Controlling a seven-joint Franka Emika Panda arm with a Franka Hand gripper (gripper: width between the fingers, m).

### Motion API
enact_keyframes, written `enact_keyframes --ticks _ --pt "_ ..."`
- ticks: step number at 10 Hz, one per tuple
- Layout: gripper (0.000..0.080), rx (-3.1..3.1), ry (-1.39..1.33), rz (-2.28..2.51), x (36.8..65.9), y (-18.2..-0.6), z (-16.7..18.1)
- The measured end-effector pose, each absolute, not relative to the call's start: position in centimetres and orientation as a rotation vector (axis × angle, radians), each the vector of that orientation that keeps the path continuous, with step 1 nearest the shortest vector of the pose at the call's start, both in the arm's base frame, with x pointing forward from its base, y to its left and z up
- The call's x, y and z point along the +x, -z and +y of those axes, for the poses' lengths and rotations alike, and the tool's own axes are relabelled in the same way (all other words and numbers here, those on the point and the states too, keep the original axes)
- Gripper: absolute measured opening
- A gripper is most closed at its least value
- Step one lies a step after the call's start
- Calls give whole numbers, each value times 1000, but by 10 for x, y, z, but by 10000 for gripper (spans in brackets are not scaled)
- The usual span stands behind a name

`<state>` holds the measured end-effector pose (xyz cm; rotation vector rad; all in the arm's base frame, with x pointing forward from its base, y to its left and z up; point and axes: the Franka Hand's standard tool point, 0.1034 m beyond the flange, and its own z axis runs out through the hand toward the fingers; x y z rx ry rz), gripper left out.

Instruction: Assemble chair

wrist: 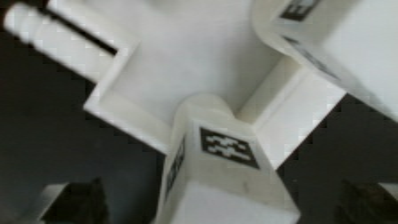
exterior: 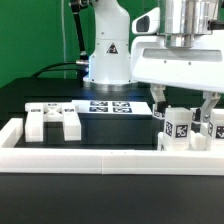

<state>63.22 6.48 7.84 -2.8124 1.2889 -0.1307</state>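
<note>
Gripper (exterior: 183, 108) spread wide, straddling a tagged chair post (exterior: 180, 126) that stands among white parts at the exterior view's right. Another chair piece (exterior: 50, 119) lies loose at left, so plenty looks undone.

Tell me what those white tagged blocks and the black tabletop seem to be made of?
White blocks: probably matte plastic; even white, crisp moulded edges, no grain or gloss. Black tabletop: a dull dark sheet or cloth, no glare; which one I cannot tell.
</note>
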Motion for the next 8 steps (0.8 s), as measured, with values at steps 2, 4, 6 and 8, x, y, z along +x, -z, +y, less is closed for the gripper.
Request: enact_keyframes --ticks 2,4,6,8 --pt "649 -2909 136 1079 632 -78 64" --pt "649 -3013 158 802 633 -79 64" --pt "649 -3091 174 534 634 -79 63" --pt "649 -3136 178 269 635 -79 61"
